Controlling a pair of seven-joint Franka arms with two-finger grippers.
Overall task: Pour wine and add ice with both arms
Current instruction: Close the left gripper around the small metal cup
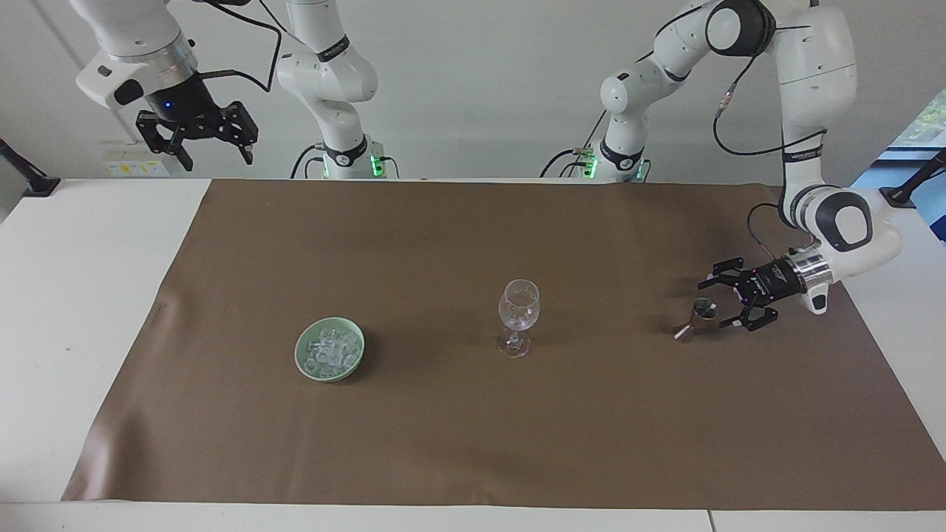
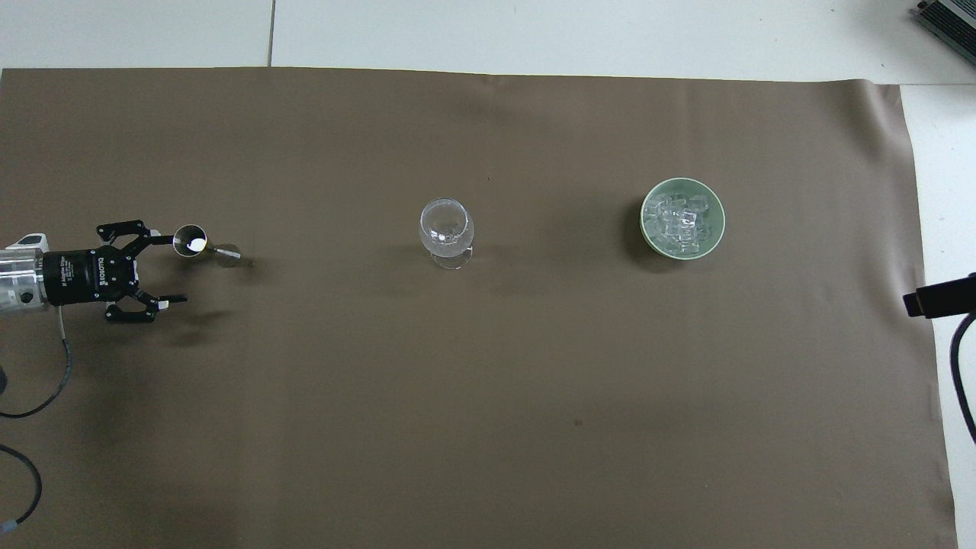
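We start at the small metal jigger (image 1: 701,313), which stands upright on the brown mat (image 1: 473,443) toward the left arm's end of the table (image 1: 74,295), its open cup at the top and its long axis vertical. Just beside it, on the side away from the wine glass (image 1: 519,316), is the left tool (image 1: 728,301), held level and low with its fingers spread wide around nothing; in the overhead view one fingertip (image 2: 162,239) sits right at the cup's rim, the other clear of it on the side nearer the robots. We judge that the coming grasp turns on this: the jigger lies straight ahead of the tool but off toward one finger, so the tool needs to shift a little away from the robots to centre the cup between the fingers before closing.

The wine glass stands mid-mat, well apart. The ice (image 1: 329,350) lies piled in the pale green bowl (image 1: 304,360) toward the right arm's end. The right tool (image 1: 213,151) waits high over the table's edge there, fingers spread, empty.
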